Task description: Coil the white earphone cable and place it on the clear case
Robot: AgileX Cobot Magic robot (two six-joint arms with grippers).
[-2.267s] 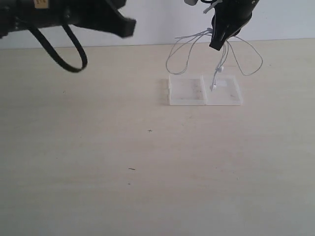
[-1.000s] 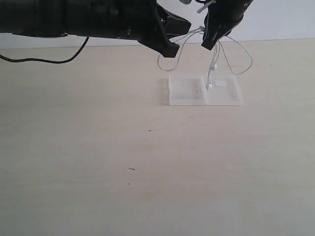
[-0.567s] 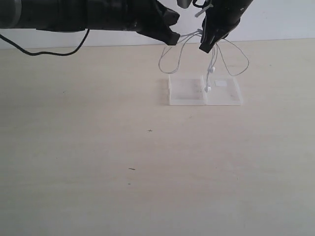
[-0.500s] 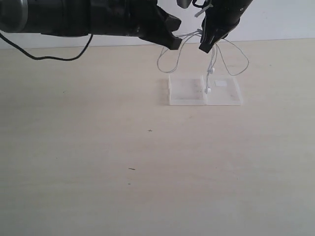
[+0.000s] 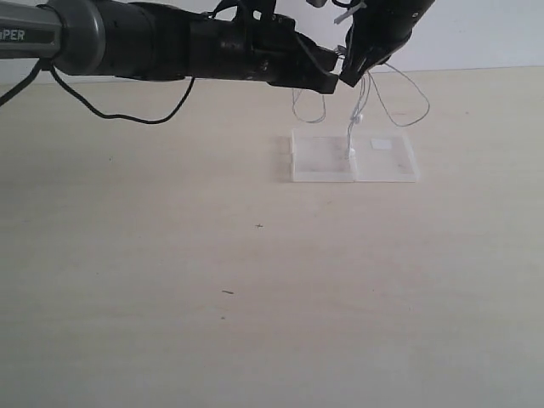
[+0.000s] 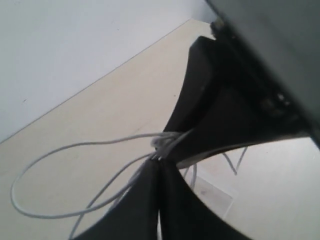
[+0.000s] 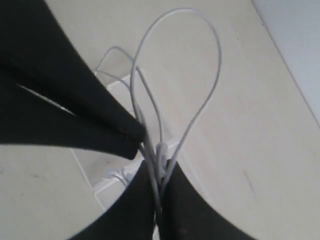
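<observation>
The white earphone cable (image 5: 357,115) hangs in loose loops above the clear case (image 5: 323,157), which lies open and flat on the table with a white label (image 5: 381,144) on its right half. An earbud (image 5: 350,150) dangles down to the case's hinge. My right gripper (image 5: 348,79) is shut on the bunched strands (image 7: 161,150). My left gripper (image 5: 333,79) has reached across and is shut on the same bunch (image 6: 162,145), its tips almost touching the right gripper's. One loop (image 6: 30,165) sticks out sideways in the left wrist view.
The light wooden table (image 5: 255,280) spreads wide in front of the case, with a few small dark specks (image 5: 228,292). A white wall (image 5: 476,34) rises right behind the case. The left arm (image 5: 153,38) and its black wire (image 5: 127,119) span the back left.
My left arm has swung right and its gripper has closed on the cable beside the right gripper. The loop on the left has been drawn up shorter. The case has not moved.
</observation>
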